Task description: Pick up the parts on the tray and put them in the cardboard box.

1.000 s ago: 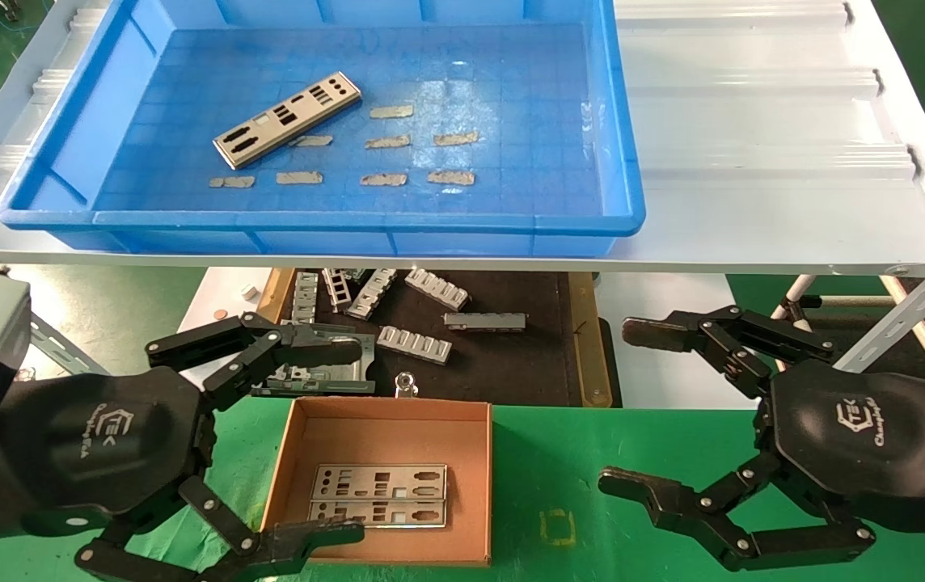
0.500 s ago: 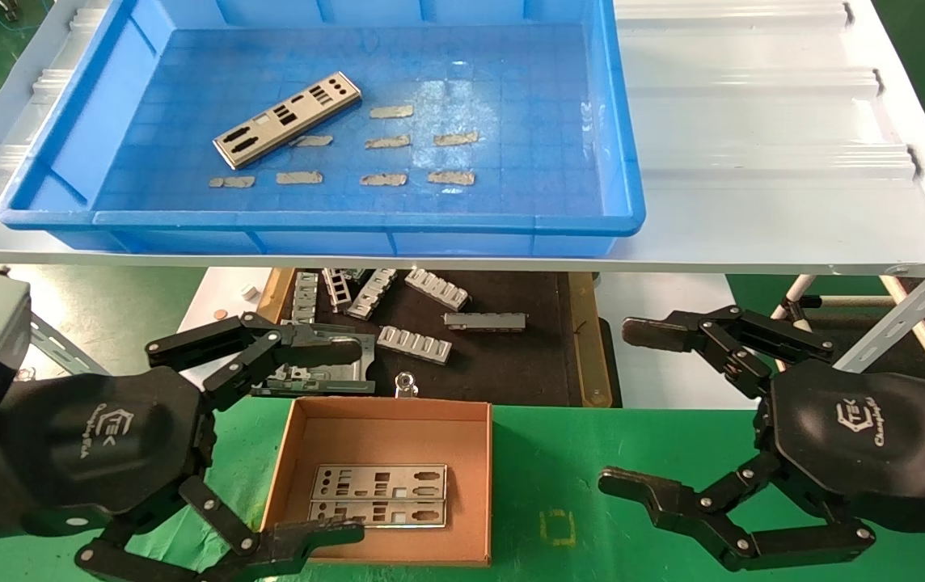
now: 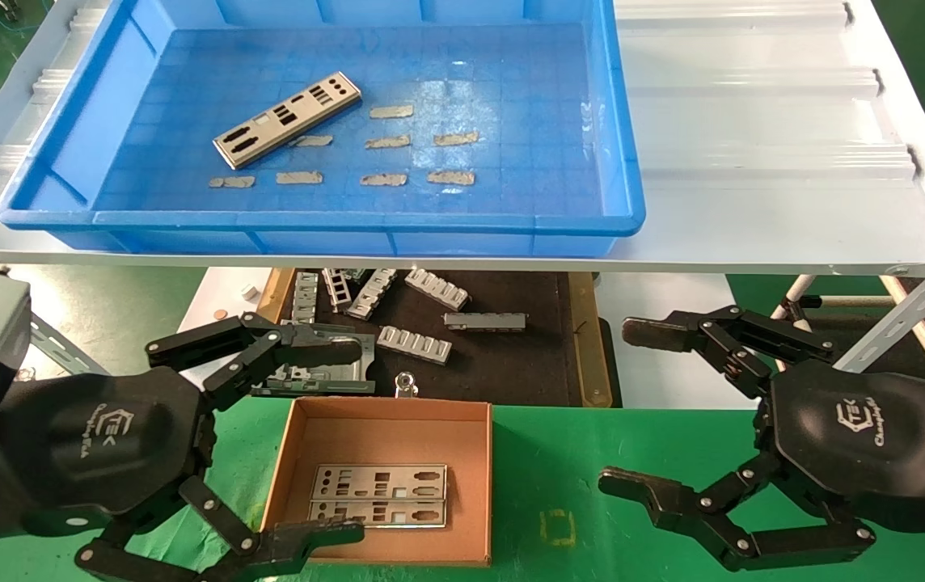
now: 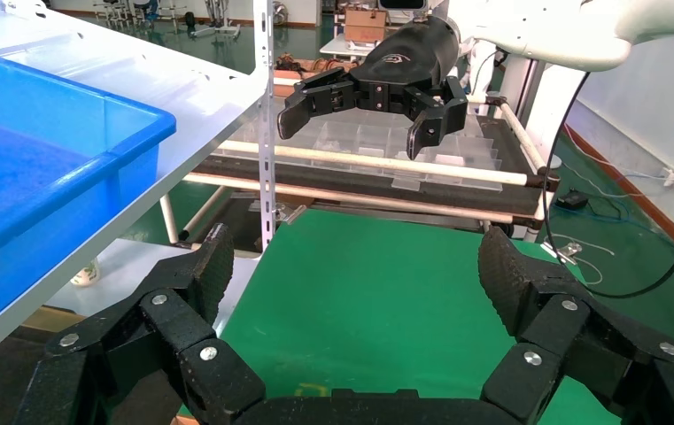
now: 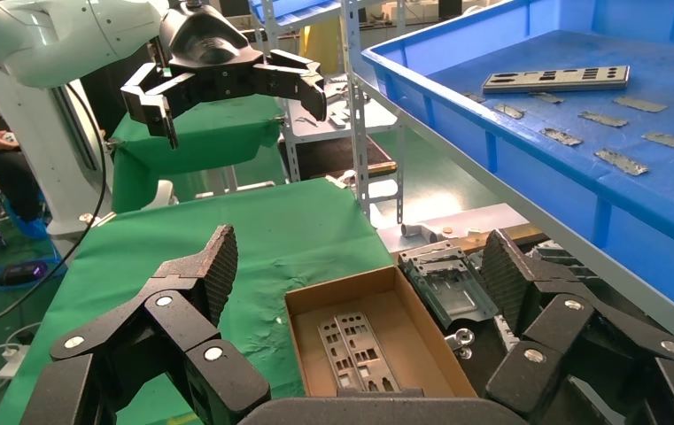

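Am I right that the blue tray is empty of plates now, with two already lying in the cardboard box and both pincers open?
Not quite: the head view shows one silver plate left in the blue tray. The rest holds: two plates lie in the cardboard box, and the left pincer and right pincer are open.

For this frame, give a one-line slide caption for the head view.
Both open grippers, left gripper and right gripper, flank brown cardboard box; one silver punched plate lies in blue tray.

— What colours on the shelf?
— A bright-blue tray (image 3: 624,162) with a gridded floor; at its ten o'clock a silver plate (image 3: 287,120) with dark cutouts.
— And lower down?
— A brown cardboard box (image 3: 386,420) on green cloth (image 3: 592,453); both grippers are black.
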{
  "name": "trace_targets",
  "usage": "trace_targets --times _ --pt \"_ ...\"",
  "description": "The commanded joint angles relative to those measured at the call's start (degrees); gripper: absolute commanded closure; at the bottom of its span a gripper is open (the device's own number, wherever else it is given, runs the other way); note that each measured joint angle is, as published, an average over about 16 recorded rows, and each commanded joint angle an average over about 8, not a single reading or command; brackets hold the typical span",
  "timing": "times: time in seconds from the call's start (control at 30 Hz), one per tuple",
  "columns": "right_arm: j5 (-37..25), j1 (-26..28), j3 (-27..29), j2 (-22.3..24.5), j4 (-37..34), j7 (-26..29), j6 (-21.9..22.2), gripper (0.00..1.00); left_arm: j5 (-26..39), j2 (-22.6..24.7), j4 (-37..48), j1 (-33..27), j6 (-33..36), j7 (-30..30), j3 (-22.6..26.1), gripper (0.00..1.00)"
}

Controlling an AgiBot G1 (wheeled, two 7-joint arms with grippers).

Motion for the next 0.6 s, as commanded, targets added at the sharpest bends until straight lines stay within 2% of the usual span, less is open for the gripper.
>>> trace_targets --times 0.03,0.6 --pt "0.0 0.0 0.0 0.0 0.0 0.0 0.0 0.00 0.0 0.0 0.0 0.0 0.0 0.0 0.0 0.00" --pt "0.0 0.0 0.0 0.0 0.0 0.0 0.0 0.00 0.0 0.0 0.0 0.0 0.0 0.0 0.0 0.00"
